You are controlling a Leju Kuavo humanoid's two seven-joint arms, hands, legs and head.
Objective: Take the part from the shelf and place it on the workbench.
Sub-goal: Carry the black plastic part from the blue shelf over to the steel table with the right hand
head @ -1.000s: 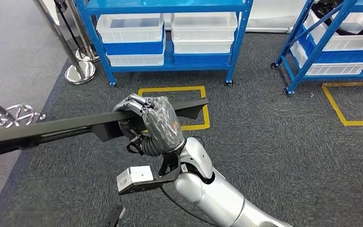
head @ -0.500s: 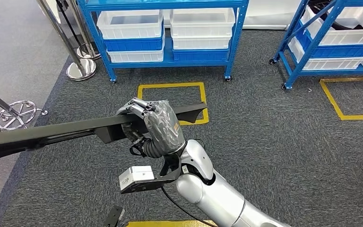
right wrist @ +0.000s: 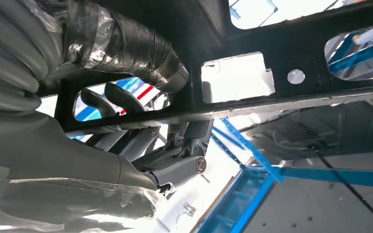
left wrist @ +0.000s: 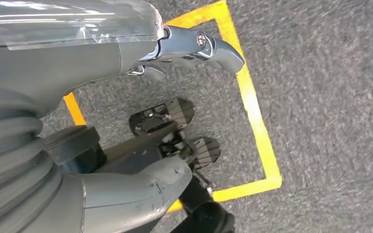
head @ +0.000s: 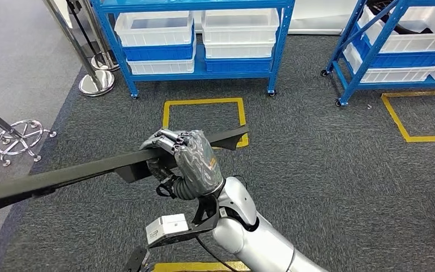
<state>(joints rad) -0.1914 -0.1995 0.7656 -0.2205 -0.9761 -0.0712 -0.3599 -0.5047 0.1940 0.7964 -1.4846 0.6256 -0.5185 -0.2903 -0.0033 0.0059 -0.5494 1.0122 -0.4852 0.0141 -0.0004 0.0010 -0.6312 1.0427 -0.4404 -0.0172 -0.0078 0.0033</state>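
Part (head: 85, 173): matt black, looked like metal, smooth. Right hand (head: 190, 161): grey, wrapped in glossy, crinkled film. Arm (head: 255, 238): smooth silver, satin sheen. Carpet (head: 328, 170): rough dark grey. Shelf (head: 195, 42): glossy blue metal. Bins (head: 156, 28): white plastic.

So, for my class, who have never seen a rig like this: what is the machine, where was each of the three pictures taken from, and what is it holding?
This is a humanoid robot with two silver arms ending in many-fingered hands. The head view looks forward and down from high on its body. There the right hand grips a long black part near its middle, above grey carpet with yellow floor markings. Behind stand blue shelves holding white bins. The other two pictures come from cameras at each wrist. The right wrist view shows the fingers wrapped around the black part from close up. The left wrist view looks down at the carpet past the left hand, which holds nothing.
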